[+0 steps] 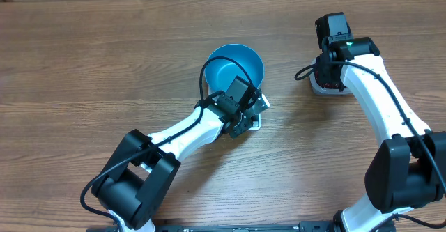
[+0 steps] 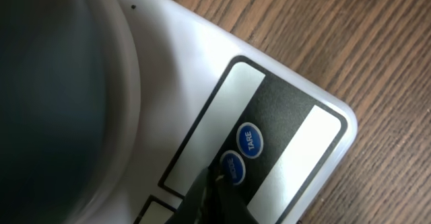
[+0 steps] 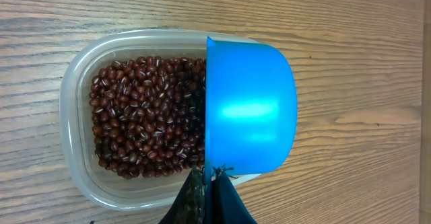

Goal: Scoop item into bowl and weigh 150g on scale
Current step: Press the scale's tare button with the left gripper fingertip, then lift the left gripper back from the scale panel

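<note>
Red beans (image 3: pixel 141 116) fill the clear tub (image 3: pixel 74 96) right of the scale (image 2: pixel 188 56): loose, light, prone to roll, best taken with the blue scoop (image 3: pixel 249 109) clamped in the right gripper (image 3: pixel 210 178). The left gripper (image 2: pixel 214 185), closed and empty, touches the scale's MODE button (image 2: pixel 232 167); the bowl (image 1: pixel 233 68) sits atop the scale.

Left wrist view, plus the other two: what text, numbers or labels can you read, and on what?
"TARE": round blue button on the front panel of the scale.
Neighbouring blue button: lettering blurred, not readable.
Light panels beside the buttons: no digits visible.
Overhead and right wrist views: no text.
</note>
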Action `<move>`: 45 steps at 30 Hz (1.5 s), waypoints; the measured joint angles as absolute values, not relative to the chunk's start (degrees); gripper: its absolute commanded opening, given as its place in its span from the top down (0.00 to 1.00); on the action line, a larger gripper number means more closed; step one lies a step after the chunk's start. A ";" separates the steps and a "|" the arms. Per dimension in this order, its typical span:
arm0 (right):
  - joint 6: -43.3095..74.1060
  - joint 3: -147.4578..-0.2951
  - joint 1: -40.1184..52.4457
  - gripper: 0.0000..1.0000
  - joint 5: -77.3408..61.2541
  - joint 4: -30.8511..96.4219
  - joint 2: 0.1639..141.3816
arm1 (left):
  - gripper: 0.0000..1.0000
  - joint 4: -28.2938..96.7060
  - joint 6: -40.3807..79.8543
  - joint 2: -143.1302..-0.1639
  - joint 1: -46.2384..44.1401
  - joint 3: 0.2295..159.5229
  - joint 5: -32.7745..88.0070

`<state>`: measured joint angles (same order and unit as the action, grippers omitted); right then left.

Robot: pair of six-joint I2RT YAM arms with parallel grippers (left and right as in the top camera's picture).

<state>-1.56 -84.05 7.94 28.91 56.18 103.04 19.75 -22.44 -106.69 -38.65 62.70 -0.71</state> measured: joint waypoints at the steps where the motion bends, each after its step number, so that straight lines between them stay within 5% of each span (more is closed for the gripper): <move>1: -1.52 -84.05 7.94 0.96 28.91 56.16 103.04 | 0.96 19.64 -22.44 -106.76 -38.65 62.72 -0.73; 24: -1.52 -84.05 7.94 0.96 28.91 56.42 103.04 | 0.96 26.22 -19.59 -105.08 -40.07 63.07 -2.55; 35: -1.52 -84.05 7.94 0.96 28.91 56.53 103.04 | 0.94 31.31 -15.05 -88.79 -40.53 63.00 -1.45; 36: -1.54 -84.05 7.94 0.96 28.91 56.55 103.04 | 0.89 31.94 -14.50 -86.94 -40.53 63.00 -1.34; 37: -1.54 -84.05 7.94 0.96 28.93 56.55 103.04 | 0.65 32.67 -13.96 -85.12 -40.53 63.02 -1.30; 39: -1.52 -84.05 7.94 0.96 28.91 56.55 103.04 | 0.00 34.50 -12.95 -81.76 -40.53 63.02 -1.13; 45: -1.54 -84.05 7.94 0.96 28.91 56.55 103.04 | 0.00 40.18 -11.46 -72.66 -40.51 63.02 -1.08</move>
<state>-1.54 -84.05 7.94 28.91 56.55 103.04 40.18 -11.46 -72.66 -40.51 63.02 -1.08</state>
